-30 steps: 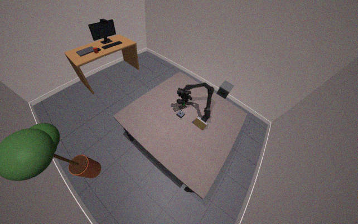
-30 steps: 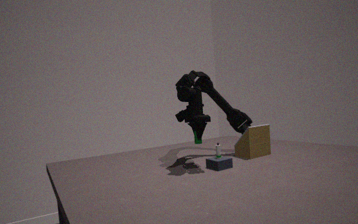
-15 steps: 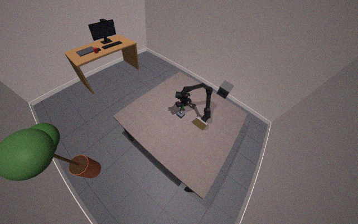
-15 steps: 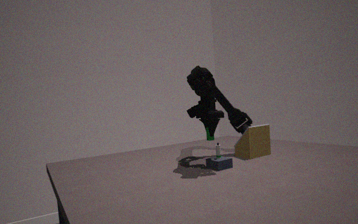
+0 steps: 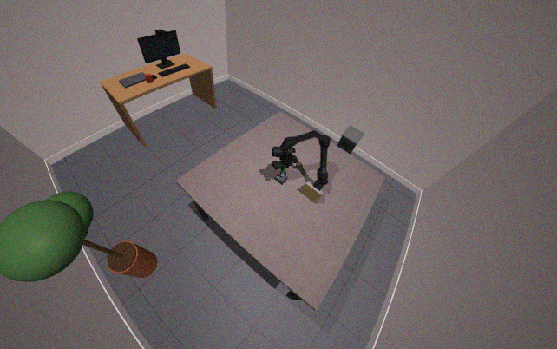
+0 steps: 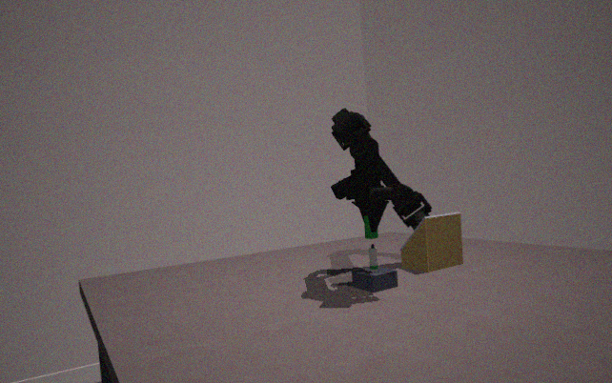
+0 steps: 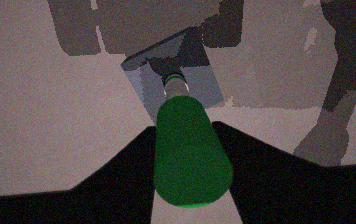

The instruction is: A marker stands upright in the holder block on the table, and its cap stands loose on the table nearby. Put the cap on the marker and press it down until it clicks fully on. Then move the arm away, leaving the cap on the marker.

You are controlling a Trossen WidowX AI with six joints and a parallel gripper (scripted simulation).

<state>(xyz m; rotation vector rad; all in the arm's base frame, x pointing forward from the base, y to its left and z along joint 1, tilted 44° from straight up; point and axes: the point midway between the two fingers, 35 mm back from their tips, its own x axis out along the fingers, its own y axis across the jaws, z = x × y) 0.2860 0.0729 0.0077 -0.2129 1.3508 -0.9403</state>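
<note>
1. My gripper [image 7: 184,131] is clenched on the green cap [image 7: 191,150], filling the lower centre of the wrist view.
2. Just beyond the cap's far end, the marker [image 7: 175,86] stands upright in the grey-blue holder block [image 7: 200,82], upper centre; in the exterior view, a gap separates cap [image 6: 370,231] and marker tip [image 6: 373,256].
3. Right of the block sits a tan wedge box [image 6: 434,243] at my arm's base.
4. Arm shadows darken the table [image 6: 238,314] around the block.
</note>
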